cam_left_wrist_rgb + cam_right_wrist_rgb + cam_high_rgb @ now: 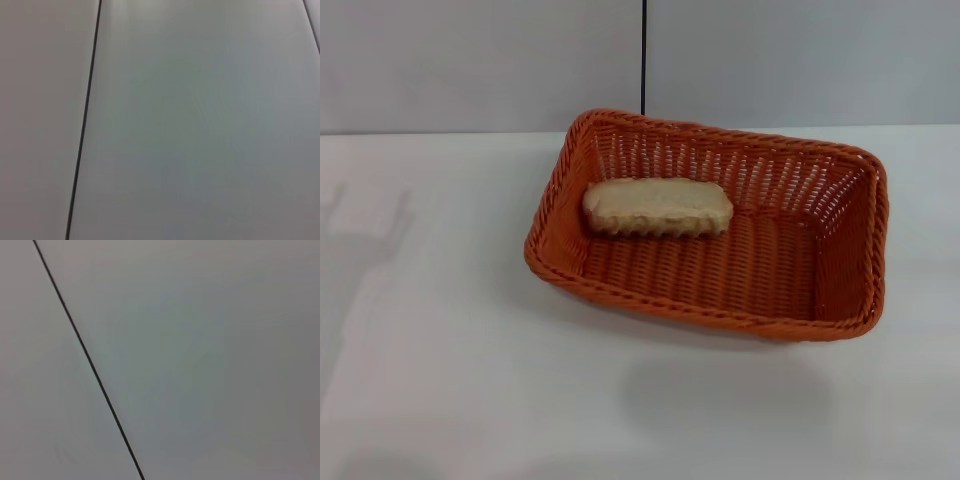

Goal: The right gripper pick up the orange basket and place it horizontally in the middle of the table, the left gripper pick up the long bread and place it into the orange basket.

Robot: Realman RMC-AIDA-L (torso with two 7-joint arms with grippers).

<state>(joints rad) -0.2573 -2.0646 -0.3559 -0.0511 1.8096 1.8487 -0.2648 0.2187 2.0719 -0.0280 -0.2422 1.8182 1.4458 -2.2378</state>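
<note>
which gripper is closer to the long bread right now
Cannot tell: neither gripper is in view. The long bread lies pale side up inside the orange basket; both wrist views show only plain wall.

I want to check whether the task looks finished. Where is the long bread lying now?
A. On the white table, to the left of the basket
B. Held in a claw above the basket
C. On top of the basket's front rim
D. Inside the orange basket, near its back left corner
D: the head view shows the long bread lying on the floor of the orange basket, near its back left corner, with no claw in view.
</note>
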